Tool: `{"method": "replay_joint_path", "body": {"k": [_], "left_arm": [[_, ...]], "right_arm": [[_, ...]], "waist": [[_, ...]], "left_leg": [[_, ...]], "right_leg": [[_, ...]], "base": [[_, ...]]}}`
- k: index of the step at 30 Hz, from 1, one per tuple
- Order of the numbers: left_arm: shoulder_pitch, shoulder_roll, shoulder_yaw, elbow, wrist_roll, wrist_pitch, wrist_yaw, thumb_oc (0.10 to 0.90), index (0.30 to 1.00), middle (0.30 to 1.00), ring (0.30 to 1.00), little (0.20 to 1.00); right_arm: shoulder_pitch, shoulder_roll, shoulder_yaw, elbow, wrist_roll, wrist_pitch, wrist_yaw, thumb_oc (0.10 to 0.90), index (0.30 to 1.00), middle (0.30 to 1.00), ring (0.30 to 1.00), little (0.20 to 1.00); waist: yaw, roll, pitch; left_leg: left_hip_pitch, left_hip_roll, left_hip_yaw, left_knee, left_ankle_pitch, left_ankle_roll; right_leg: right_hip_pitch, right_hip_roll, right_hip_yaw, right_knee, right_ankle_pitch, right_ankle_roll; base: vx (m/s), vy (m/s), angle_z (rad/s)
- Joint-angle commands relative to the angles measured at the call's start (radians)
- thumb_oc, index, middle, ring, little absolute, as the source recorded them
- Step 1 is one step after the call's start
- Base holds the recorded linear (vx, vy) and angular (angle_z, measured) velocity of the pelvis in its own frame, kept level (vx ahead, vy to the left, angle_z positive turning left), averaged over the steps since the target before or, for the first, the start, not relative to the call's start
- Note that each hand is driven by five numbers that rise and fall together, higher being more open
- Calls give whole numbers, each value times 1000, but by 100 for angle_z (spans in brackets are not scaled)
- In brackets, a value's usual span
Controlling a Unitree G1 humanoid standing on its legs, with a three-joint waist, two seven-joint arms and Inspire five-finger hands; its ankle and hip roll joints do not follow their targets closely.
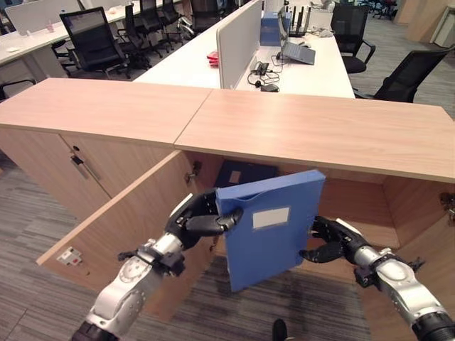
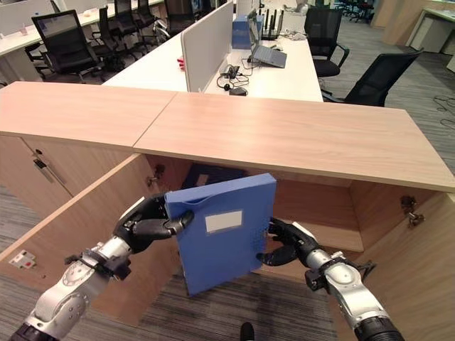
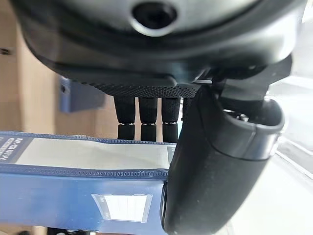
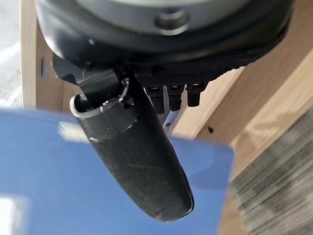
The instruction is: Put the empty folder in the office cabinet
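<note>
At frame centre, the blue folder (image 1: 274,227) is gripped by the left hand (image 1: 193,222) before the open cabinet (image 1: 370,206)

left hand (image 3: 215,161) gripping blue folder (image 3: 73,196)

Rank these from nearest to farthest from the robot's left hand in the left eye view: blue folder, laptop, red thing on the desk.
From the left hand:
1. Blue folder, in its grip.
2. Red thing, on the white desk beyond the cabinet.
3. Laptop, farther back, right of the divider.
</note>
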Motion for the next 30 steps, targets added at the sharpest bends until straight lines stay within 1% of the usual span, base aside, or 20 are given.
{"method": "replay_joint_path", "body": {"k": [1, 4, 5, 6, 7, 8, 9, 10, 11, 12, 13, 14, 15, 16, 18, 21, 24, 25, 28, 30], "left_arm": [[-157, 29, 6, -115, -12, -170, -24, 400, 300, 300, 300, 300], [-170, 19, 0, -105, -18, -171, -22, 400, 300, 300, 300, 300], [-170, 19, 0, -104, -18, -171, -22, 400, 300, 300, 300, 300], [-180, 2, -9, -94, -29, -170, -24, 400, 300, 300, 300, 300], [-181, 2, -10, -94, -29, -170, -24, 400, 300, 300, 300, 300], [-183, -4, -13, -91, -33, -170, -25, 400, 300, 300, 300, 300], [-190, -13, -18, -85, -29, -170, -24, 400, 300, 300, 300, 300], [-190, -13, -18, -84, -29, -170, -24, 400, 300, 300, 300, 300], [-196, -23, -26, -78, -25, -170, -23, 400, 300, 300, 300, 300], [-197, -23, -26, -78, -25, -170, -23, 400, 300, 300, 300, 300], [-202, -32, -36, -75, -26, -170, -25, 400, 300, 300, 300, 300], [-203, -32, -37, -75, -26, -170, -25, 400, 300, 300, 300, 300], [-204, -44, -41, -76, -31, -170, -27, 400, 300, 300, 300, 300], [-204, -44, -42, -76, -31, -170, -28, 400, 300, 300, 300, 300], [-197, -76, -63, -68, -38, -163, -37, 400, 300, 300, 300, 300], [-187, -67, -102, -64, -43, -152, -54, 400, 300, 300, 300, 300], [-176, -57, -126, -60, -49, -145, -71, 400, 300, 300, 300, 300], [-161, -45, -144, -56, -60, -138, -89, 400, 300, 300, 300, 300], [-147, -38, -152, -52, -77, -134, -105, 400, 300, 300, 300, 300], [-130, -11, -158, -46, -83, -128, -120, 400, 300, 300, 300, 300]], "right_arm": [[-149, 14, 23, -42, 56, -84, 28, 800, 900, 900, 900, 900], [-147, 47, 41, -48, 89, -79, 48, 800, 900, 900, 900, 900], [-147, 47, 41, -48, 90, -78, 48, 800, 900, 900, 900, 900], [-147, 96, 49, -45, 148, -74, 56, 800, 900, 900, 900, 900], [-148, 96, 49, -44, 149, -75, 56, 800, 900, 900, 900, 900], [-143, 118, 51, -53, 174, -72, 61, 800, 900, 900, 900, 900], [-141, 158, 56, -76, 220, -70, 67, 800, 900, 900, 900, 900], [-141, 159, 56, -76, 220, -69, 67, 800, 900, 900, 900, 900], [-139, 196, 58, -105, 261, -67, 69, 800, 900, 900, 900, 900], [-139, 196, 58, -106, 261, -67, 68, 800, 900, 900, 900, 900], [-139, 229, 60, -144, 301, -66, 69, 800, 900, 900, 900, 900], [-138, 229, 60, -146, 302, -65, 68, 800, 900, 900, 900, 900], [-141, 255, 58, -186, 331, -70, 62, 800, 900, 900, 900, 900], [-140, 255, 58, -188, 331, -70, 61, 800, 900, 900, 900, 900], [-161, 295, 49, -221, 354, -83, 31, 800, 900, 900, 900, 900], [-185, 321, 25, -256, 369, -97, -5, 800, 900, 900, 900, 900], [-193, 321, 2, -262, 369, -106, -24, 800, 900, 900, 900, 900], [-207, 311, -27, -260, 367, -117, -46, 800, 900, 900, 900, 900], [-216, 301, -59, -256, 371, -127, -62, 800, 900, 900, 900, 900], [-229, 280, -105, -241, 380, -136, -88, 800, 900, 900, 900, 900]], "waist": [[8, -10, -56], [10, -9, -57], [10, -9, -57], [11, -7, -57], [11, -8, -57], [12, -8, -58], [13, -6, -59], [13, -7, -59], [12, -6, -60], [12, -6, -60], [11, -5, -60], [11, -6, -60], [11, -5, -61], [11, -6, -61], [9, -4, -64], [7, -2, -65], [7, -2, -66], [6, 0, -68], [8, -1, -70], [9, -1, -72]], "left_leg": [[-5, 21, -65, 0, -61, 0], [-4, 21, -66, 0, -61, -1], [-4, 21, -66, 0, -61, -1], [-4, 21, -67, 0, -61, -1], [-4, 21, -67, 0, -62, -1], [-3, 21, -67, 0, -62, -1], [-3, 21, -68, 0, -62, 0], [-3, 21, -68, 0, -62, 0], [-2, 21, -69, 0, -62, 0], [-2, 21, -69, 0, -62, 0], [-2, 21, -70, 0, -63, 0], [-2, 21, -70, 0, -63, 0], [-1, 20, -71, 0, -64, 1], [-1, 20, -71, 0, -64, 1], [0, 20, -71, 0, -65, 3], [1, 17, -72, 0, -68, 4], [2, 17, -74, 0, -69, 3], [2, 17, -75, 0, -71, 3], [1, 17, -76, 0, -74, 2], [1, 16, -79, 0, -76, 0]], "right_leg": [[79, -57, -22, 8, -99, 38], [81, -58, -23, 8, -101, 38], [81, -58, -23, 8, -101, 38], [82, -57, -22, 8, -102, 38], [82, -57, -22, 8, -102, 38], [82, -57, -22, 8, -103, 38], [83, -57, -23, 8, -105, 38], [83, -57, -23, 8, -105, 38], [84, -57, -23, 8, -105, 37], [84, -57, -23, 8, -105, 37], [85, -57, -23, 8, -106, 36], [85, -57, -23, 8, -106, 36], [86, -57, -23, 8, -107, 36], [86, -57, -23, 8, -107, 36], [87, -56, -23, 8, -108, 35], [89, -57, -22, 8, -109, 35], [89, -57, -23, 8, -109, 36], [89, -58, -23, 8, -109, 36], [89, -57, -24, 8, -110, 37], [89, -57, -23, 8, -109, 38]], "base": [[0, 0, 0], [0, 0, 0], [0, 0, 0], [0, 0, 0], [0, 0, 0], [0, 0, 0], [0, 0, 0], [0, 0, 0], [0, 0, 0], [0, 0, 0], [0, 0, 0], [0, 0, 0], [0, 0, 0], [0, 0, 0], [0, 0, 0], [0, 0, 0], [0, 0, 0], [0, 0, 0], [0, 0, 0], [0, 0, 0]]}}
